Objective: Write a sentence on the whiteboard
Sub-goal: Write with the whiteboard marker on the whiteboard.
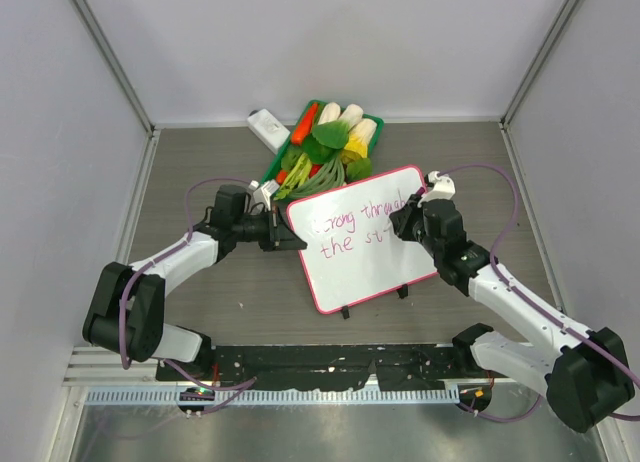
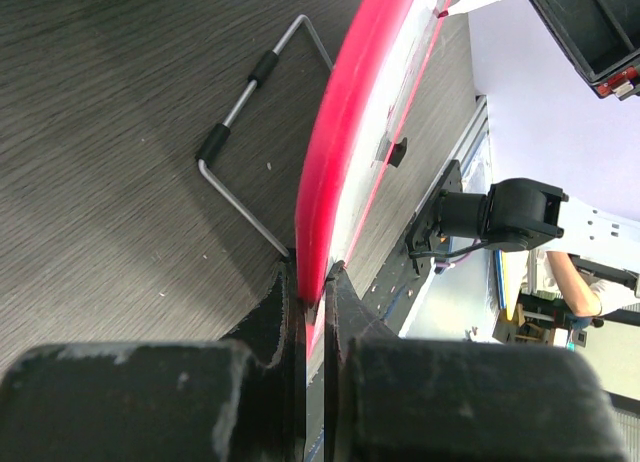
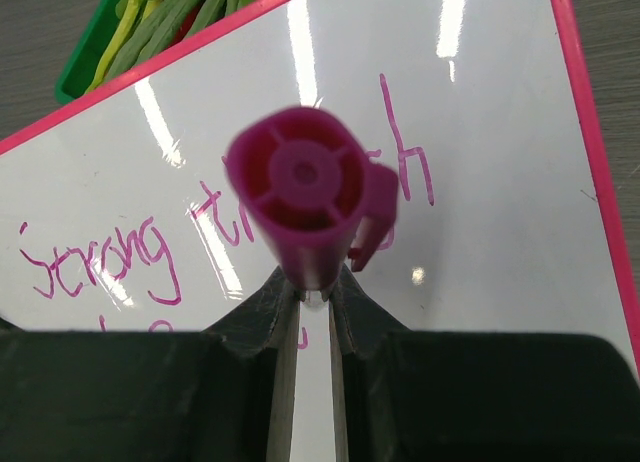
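A green plastic vegetable basket [image 1: 322, 147] sits just behind the pink-rimmed white whiteboard [image 1: 370, 272]. The left gripper [image 2: 315, 282] pinches its rim; the right gripper [image 3: 313, 282] clamps a magenta plastic marker [image 3: 305, 197] over the magenta handwritten sentence [image 3: 100, 262].

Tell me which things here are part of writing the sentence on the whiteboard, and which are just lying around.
For the job:
- whiteboard, clamped at its edge by the left hand
- sentence, two magenta lines so far
- magenta marker, held in the right hand

Lying about:
- green basket of vegetables
- white block beside the basket
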### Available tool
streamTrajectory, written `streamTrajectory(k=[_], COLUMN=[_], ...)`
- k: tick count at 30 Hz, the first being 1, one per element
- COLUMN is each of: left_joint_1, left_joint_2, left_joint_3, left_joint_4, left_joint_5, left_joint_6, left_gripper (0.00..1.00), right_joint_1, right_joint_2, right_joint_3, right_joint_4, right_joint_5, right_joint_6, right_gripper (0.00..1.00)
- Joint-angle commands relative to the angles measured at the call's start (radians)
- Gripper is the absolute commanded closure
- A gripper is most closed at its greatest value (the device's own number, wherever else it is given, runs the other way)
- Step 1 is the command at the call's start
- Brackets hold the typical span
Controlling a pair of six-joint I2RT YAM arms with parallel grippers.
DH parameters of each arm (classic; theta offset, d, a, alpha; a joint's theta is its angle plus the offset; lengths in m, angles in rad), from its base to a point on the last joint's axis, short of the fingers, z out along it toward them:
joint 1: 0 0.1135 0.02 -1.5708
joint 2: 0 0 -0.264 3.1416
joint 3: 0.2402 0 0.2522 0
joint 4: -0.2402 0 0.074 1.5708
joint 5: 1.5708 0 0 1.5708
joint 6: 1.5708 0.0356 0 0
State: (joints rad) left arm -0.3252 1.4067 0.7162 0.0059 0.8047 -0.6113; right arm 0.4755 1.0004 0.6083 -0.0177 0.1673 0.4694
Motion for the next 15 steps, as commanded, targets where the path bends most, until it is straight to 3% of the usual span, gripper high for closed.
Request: streamTrajectory(k=[1,15], left_joint_1=[0.009,0.009], left_joint_2=[0.008,0.003], left_joint_3=[0.012,0.011], left_joint_4=[-0.041,-0.041], left_joint_5=[-0.154,-0.153], left_joint_6=[0.085,0.085], left_gripper=[1.0,1.0], right_joint_1=[-0.003,-0.003], right_joint_2=[0.009,-0.008], right_joint_3=[-0.005,-0.038], right_joint_4=[0.051,-0.005], right_joint_5=[0.014,-0.028], right_joint_6=[-0.017,-0.035], right_gripper=[0.99,0.99])
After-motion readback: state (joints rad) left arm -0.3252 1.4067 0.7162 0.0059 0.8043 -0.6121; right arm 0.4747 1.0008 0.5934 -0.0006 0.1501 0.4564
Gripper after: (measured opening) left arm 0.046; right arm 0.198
